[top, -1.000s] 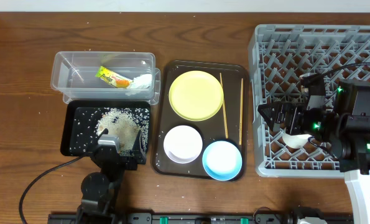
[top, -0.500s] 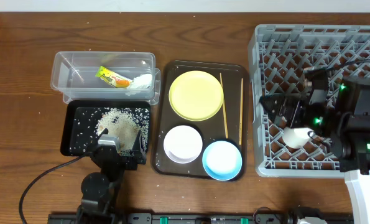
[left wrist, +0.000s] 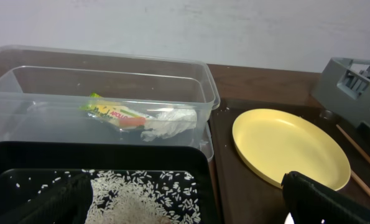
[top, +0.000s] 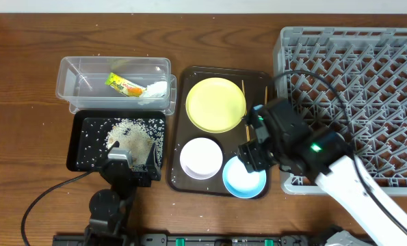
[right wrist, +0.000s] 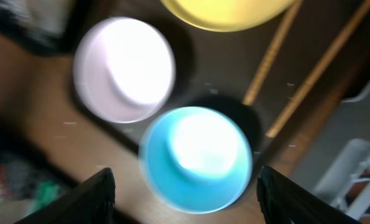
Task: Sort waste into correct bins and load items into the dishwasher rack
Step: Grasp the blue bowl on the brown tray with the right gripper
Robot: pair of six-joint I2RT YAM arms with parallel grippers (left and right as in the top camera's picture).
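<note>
Over the near right corner of the brown serving tray (top: 189,75) hangs the right claw (right wrist: 191,193), its fingers spread wide and holding nothing. Under it sits the blue bowl (right wrist: 196,158). The bowl is round, light blue and upright, with a pale glare at its middle, and it looks blurred in the wrist view.

Just beside it, toward the left, the pinkish-white bowl (top: 201,157) also stands upright. Behind the two bowls the yellow plate (top: 216,104) lies flat on the far half of the tray. The two chopsticks (right wrist: 268,59) lie side by side along its right edge, partly hidden from above by the arm.

To the right of the tray stands the grey rack (top: 367,68); the arm crosses its near left corner.

On the left of the table (top: 25,150) the clear tub (top: 73,89) holds the green-and-orange wrapper (top: 123,85) and the crumpled tissue (top: 159,89), the two touching. In front of it the black tray (top: 80,147) holds a heap of rice (top: 131,137), with loose grains scattered around the heap.

The left claw (top: 130,164) sits at that tray's near edge — its fingers wide apart, empty.
</note>
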